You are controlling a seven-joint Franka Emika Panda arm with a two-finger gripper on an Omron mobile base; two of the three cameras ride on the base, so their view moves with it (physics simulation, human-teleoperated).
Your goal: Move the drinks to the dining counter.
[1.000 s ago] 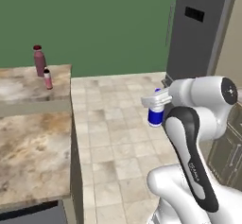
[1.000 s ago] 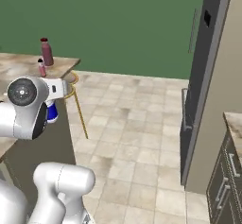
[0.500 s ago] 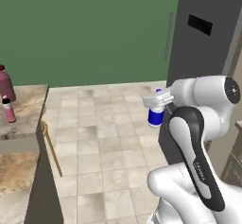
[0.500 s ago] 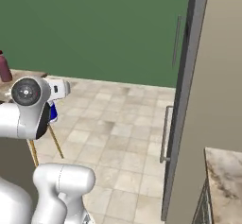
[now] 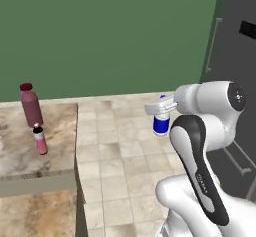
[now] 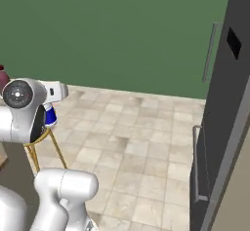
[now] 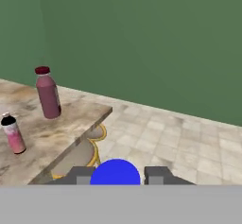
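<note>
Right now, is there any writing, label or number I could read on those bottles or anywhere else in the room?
None can be read.
Maroon bottle: plain, no label.
Pink bottle: no writing shows.
White-and-blue bottle in the tool: blue band, no letters.
Dark panel on the tall dark cabinet: blank.

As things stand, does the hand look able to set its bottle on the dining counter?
Probably not yet: the hand holds the white-and-blue bottle over the floor, off the dining counter.

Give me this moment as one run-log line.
pincer: shut on white-and-blue bottle | maroon bottle, pink bottle: upright on dining counter | carried bottle: not yet placed
</note>
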